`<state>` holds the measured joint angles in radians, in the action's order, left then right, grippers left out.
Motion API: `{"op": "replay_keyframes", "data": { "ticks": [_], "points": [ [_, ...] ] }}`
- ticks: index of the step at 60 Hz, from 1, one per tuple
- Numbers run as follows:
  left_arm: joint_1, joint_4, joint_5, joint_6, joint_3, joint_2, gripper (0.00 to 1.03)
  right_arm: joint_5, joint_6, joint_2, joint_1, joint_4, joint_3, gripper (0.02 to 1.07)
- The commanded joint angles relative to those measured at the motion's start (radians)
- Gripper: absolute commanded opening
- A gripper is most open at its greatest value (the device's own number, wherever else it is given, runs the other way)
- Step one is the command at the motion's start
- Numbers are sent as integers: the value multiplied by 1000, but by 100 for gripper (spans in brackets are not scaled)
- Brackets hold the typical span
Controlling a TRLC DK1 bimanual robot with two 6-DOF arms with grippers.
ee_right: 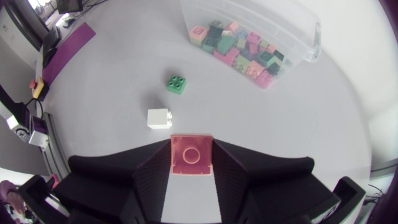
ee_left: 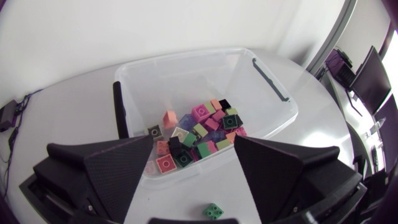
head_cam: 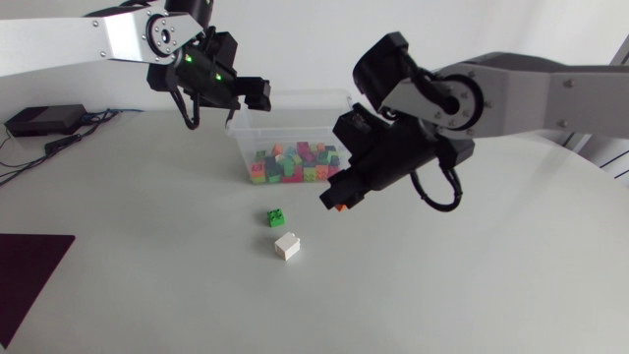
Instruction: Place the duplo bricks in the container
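Observation:
A clear plastic container (head_cam: 243,147) at the table's back holds several coloured duplo bricks (head_cam: 295,162). My left gripper (head_cam: 251,98) hangs open over its left end. In the left wrist view its fingers (ee_left: 118,165) stand wide apart above the bricks, and a salmon brick (ee_left: 170,118) lies tilted in the container (ee_left: 273,81). My right gripper (head_cam: 339,202) hovers in front of the container, shut on a red brick (ee_right: 191,158). A green brick (head_cam: 277,217) and a white brick (head_cam: 287,245) rest on the table below and left of it.
A dark purple mat (head_cam: 29,270) lies at the front left. A black box (head_cam: 44,120) with cables sits at the back left. The green brick (ee_right: 176,84) and white brick (ee_right: 160,118) lie ahead of my right gripper (ee_right: 191,146).

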<state>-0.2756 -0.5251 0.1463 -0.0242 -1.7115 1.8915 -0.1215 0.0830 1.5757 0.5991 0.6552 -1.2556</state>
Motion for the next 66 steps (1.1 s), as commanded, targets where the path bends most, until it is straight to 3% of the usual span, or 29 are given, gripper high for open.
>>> {"op": "replay_keyframes", "data": {
  "ticks": [1,14,34,66],
  "points": [
    [9,16,7,15,46,-63,97,-13,17,-17,-19,15,-31,35],
    [15,51,7,69,185,-144,97,-20,0,-32,-51,-14,-84,34],
    [12,91,7,248,449,-289,97,-18,-15,56,-97,-95,-231,34],
    [-2,82,26,320,550,-307,96,-6,-31,282,-130,-92,-545,34]
  ]
}}
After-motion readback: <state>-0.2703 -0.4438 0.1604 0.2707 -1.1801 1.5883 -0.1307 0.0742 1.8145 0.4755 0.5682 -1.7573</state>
